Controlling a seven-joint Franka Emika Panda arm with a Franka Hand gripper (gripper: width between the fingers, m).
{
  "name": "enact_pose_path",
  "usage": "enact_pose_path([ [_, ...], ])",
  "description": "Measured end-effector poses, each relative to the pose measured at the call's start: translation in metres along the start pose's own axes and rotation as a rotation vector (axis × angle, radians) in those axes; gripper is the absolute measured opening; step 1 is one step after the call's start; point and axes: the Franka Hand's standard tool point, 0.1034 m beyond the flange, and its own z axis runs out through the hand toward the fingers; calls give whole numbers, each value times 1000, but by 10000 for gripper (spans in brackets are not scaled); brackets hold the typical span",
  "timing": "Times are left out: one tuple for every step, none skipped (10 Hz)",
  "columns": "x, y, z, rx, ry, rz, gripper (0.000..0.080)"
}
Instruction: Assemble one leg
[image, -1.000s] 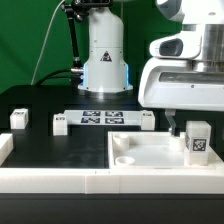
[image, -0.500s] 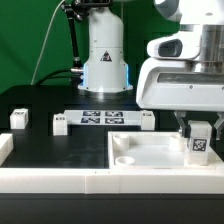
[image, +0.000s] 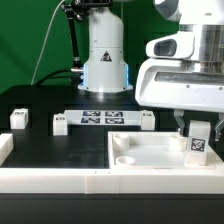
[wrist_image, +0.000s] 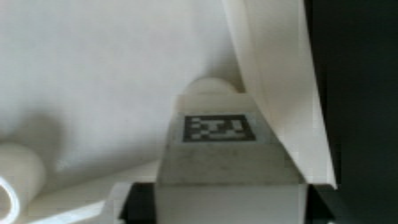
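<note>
A leg (image: 199, 143), a small white post with a black-and-white tag, stands upright at the corner of the large white tray-like piece (image: 150, 152) on the exterior view's right. My gripper (image: 198, 128) is over it, with a finger on each side of its upper part. In the wrist view the leg (wrist_image: 221, 150) fills the space between the two dark fingers (wrist_image: 143, 203), which press on both its sides. The gripper (wrist_image: 228, 206) is shut on the leg. The leg's foot and the socket under it are hidden.
Three more legs lie on the black table: one (image: 18, 119) at the exterior view's left, one (image: 60, 123) and one (image: 148, 120) at the ends of the marker board (image: 103, 118). The robot base (image: 104, 60) is behind. A white rim (image: 50, 180) runs along the front.
The gripper stayed in place and closed on the standing leg, and its fingers now bracket and grip it. The leg has hardly shifted.
</note>
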Motion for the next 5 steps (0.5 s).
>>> enact_pose_path([
  [1,1,0,12,-5,98,291],
  [1,2,0,17,-7,207,291],
  [1,2,0,16,-8,320,291],
  [1,2,0,15,-8,400,291],
  [2,3,0,17,-13,528,292],
])
